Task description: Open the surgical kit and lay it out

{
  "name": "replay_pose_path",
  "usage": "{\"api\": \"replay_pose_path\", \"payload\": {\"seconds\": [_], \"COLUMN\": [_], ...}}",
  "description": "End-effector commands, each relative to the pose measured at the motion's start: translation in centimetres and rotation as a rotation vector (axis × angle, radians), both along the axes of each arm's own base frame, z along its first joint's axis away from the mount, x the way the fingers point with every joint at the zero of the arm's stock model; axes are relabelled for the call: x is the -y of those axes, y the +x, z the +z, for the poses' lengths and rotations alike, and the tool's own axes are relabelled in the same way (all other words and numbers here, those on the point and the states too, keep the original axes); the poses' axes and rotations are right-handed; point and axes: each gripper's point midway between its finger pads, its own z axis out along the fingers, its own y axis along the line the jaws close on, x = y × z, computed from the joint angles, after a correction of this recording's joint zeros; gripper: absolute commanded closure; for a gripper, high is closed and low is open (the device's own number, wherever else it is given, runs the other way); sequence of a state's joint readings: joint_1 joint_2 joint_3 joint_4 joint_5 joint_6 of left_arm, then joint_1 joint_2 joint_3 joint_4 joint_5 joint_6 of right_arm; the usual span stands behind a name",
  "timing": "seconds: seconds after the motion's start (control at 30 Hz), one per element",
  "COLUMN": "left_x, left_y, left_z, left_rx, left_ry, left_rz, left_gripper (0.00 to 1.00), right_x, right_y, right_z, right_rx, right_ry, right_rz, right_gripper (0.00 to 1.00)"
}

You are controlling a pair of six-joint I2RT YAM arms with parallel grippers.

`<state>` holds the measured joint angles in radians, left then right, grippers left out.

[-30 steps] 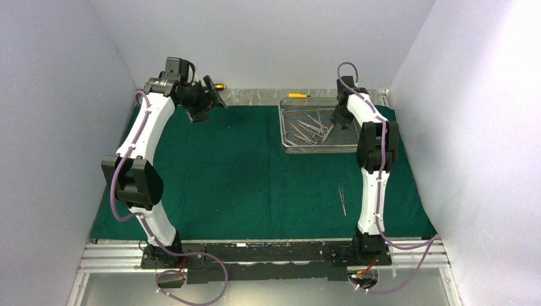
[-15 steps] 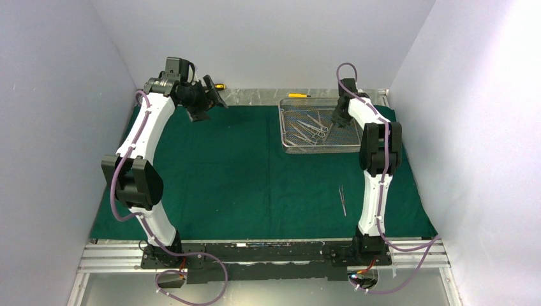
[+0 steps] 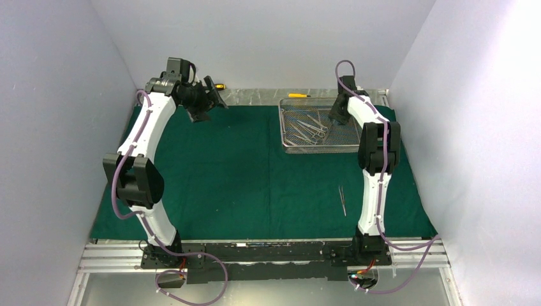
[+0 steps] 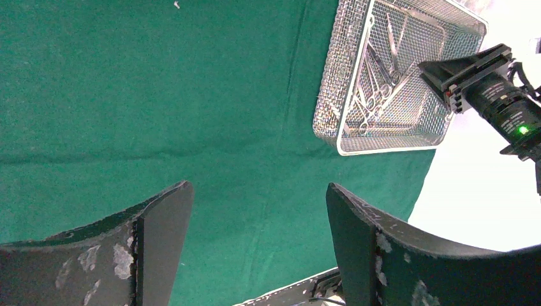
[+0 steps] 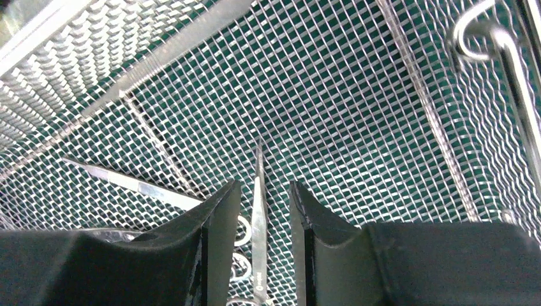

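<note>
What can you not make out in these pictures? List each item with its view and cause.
1. Top view: instruments in the mesh tray are too small to count; the right arm covers some.
2. Right wrist view: the instrument between the fingers of the right hand runs off the bottom edge, type unclear.
3. Top view: the yellow screwdriver is half hidden by the left hand.

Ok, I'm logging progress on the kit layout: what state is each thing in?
Green drape: unfolded, spread flat.
Wire-mesh tray: upright on the drape, instruments inside.
Tweezers: lying on the drape, outside the tray.
Right gripper: open, down in the tray, fingers straddling a slim instrument.
Left gripper: open, empty, raised over the drape.
</note>
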<state>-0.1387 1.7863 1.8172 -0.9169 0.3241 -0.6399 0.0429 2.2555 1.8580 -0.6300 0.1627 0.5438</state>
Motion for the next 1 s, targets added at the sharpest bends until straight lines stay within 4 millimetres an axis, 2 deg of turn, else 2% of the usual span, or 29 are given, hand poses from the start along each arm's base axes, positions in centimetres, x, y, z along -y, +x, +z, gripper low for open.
{"api": "replay_pose_path", "payload": {"seconds": [0.0, 0.33, 0.4, 0.47, 0.57, 0.77, 0.87, 0.97], "left_x": [0.1, 0.1, 0.1, 0.1, 0.1, 0.3, 0.8, 2.0], "left_y": [1.3, 1.5, 1.5, 1.4, 1.3, 1.4, 1.3, 1.1], "left_z": [1.0, 1.5, 1.4, 1.6, 1.8, 2.8, 3.7, 5.2], "left_rx": [0.049, 0.077, 0.074, 0.079, 0.093, 0.142, 0.183, 0.245], "left_ry": [-0.011, -0.013, -0.013, -0.015, -0.017, -0.027, -0.048, -0.099], "left_rz": [0.0, 0.003, 0.001, 0.0, -0.002, -0.019, -0.05, -0.127], "left_gripper": [0.19, 0.19, 0.19, 0.19, 0.19, 0.19, 0.18, 0.18], "right_x": [-0.4, -0.4, -0.3, 0.0, 0.6, 1.6, 0.9, -0.9], "right_y": [1.5, 1.2, 1.1, 1.1, 1.4, 1.6, 1.5, 1.1], "right_z": [0.5, -0.7, -0.7, 0.1, 2.3, 9.3, 13.4, 16.8], "right_rx": [0.01, -0.033, -0.039, -0.029, 0.009, 0.143, 0.241, 0.326], "right_ry": [-0.015, -0.032, -0.043, -0.063, -0.095, -0.155, -0.127, -0.055], "right_rz": [0.041, 0.052, 0.049, 0.045, 0.036, 0.032, 0.074, 0.151], "right_gripper": [0.63, 0.78, 0.91, 1.0, 1.0, 1.0, 1.0, 1.0]}}
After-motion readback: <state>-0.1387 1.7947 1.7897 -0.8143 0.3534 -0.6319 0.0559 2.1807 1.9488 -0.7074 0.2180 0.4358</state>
